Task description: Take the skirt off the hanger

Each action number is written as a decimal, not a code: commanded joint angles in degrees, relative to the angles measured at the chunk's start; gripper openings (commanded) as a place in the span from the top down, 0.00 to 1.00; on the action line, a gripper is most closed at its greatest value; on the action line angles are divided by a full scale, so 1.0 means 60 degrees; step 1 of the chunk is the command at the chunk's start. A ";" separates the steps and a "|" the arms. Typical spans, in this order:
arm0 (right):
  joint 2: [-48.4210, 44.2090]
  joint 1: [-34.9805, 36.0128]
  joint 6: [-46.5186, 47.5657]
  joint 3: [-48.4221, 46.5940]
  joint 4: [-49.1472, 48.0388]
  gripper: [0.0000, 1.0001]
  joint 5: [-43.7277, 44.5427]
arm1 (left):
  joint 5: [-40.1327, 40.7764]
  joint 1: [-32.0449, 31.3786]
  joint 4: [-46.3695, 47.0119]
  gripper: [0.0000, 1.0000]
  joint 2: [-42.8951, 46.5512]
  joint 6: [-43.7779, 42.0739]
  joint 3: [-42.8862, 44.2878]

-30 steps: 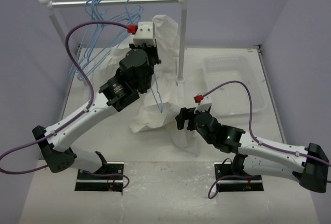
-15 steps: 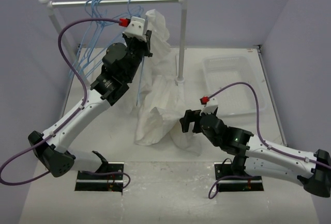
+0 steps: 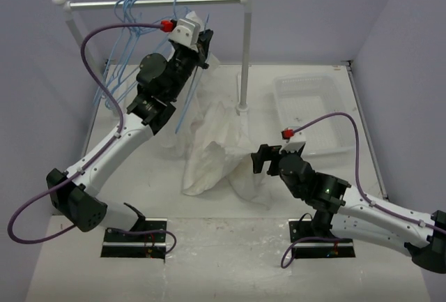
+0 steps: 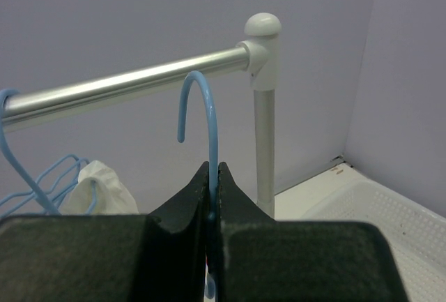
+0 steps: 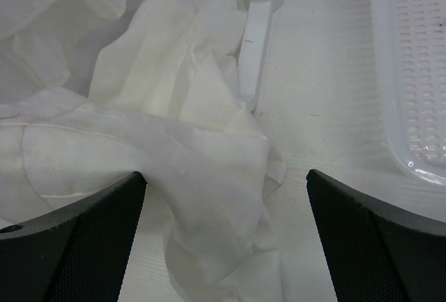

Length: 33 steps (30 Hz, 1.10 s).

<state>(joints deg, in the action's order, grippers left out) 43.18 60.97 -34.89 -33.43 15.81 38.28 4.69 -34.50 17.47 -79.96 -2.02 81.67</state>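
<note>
Left pincer [image 4: 214, 174] is clamped tight on the neck of the blue hanger [image 4: 212, 131], holding it up with the hook right beside the rail [image 4: 125, 86] near the end post [image 4: 263, 141]. As far as I can see it's not over the rail, just in front and a touch lower. I'm gripping at the neck since that keeps the hook upright and lets me aim it. Much of the skirt [image 3: 209, 155] is down in a crumpled heap on the desk [image 3: 230, 260], between the two arms and right up against the foot of that post. I'd call it still on the hanger, though from above I can't tell whether a fold catches the lower wire. My right pincer [image 5: 224, 236] is spread wide with nothing in it, hovering low over the near edge of the heap, with the clear basket [image 5: 411, 72] off to its right. Next is probably just hooking the hanger onto the rail by the other hangers [image 3: 129, 19].
</note>
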 commanded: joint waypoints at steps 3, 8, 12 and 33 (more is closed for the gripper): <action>-0.0150 -0.0259 0.0352 0.0049 -0.0087 0.01 0.0578 | 0.0520 0.0081 0.1042 1.00 -0.0924 0.0598 0.1240; -0.0267 -0.0449 0.0528 0.0049 -0.0087 0.01 0.0607 | 0.1021 0.0096 0.1715 1.00 -0.1525 0.0396 0.1856; -0.0399 -0.0654 0.0601 0.0079 -0.0087 0.01 0.0578 | 0.1050 0.0125 0.1599 1.00 -0.2140 0.0396 0.2691; -0.0355 -0.1006 0.0762 0.0035 -0.0101 0.01 0.0548 | 0.0992 0.0638 0.1585 1.00 -0.3051 0.0569 0.3280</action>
<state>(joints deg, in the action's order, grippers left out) 41.28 55.11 -30.44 -32.97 15.92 39.59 10.09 -31.20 26.11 -98.80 -0.03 101.45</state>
